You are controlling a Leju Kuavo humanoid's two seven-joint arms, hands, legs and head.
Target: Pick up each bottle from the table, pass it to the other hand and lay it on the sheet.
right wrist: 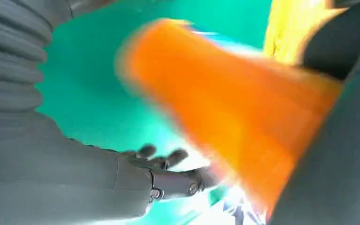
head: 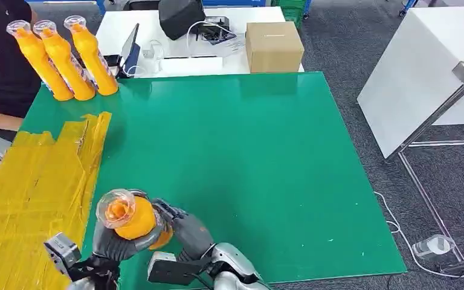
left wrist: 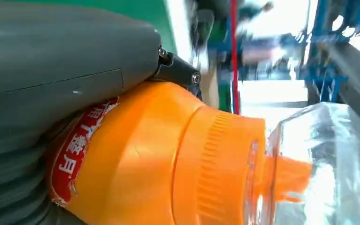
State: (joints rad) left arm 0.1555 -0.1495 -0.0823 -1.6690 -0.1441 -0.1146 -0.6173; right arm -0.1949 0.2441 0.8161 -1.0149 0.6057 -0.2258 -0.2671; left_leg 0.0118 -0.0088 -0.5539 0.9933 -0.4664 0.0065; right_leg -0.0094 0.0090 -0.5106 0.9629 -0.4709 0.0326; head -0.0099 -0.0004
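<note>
Head view: I saw both hands meeting on one bottle (head: 134, 219) near the surface's (head: 248, 151) near-left edge.
Left hand (head: 113, 240): wrapped round the bottle.
Right hand (head: 184, 229): fingers against it; grip, I couldn't tell.

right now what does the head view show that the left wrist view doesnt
Head view alone: three orange bottles standing at the far left corner of the green table, the yellow sheet, the right hand, a cardboard box. Left wrist view alone: the red label and ribbed orange collar. Both: the held bottle in the left hand.
</note>
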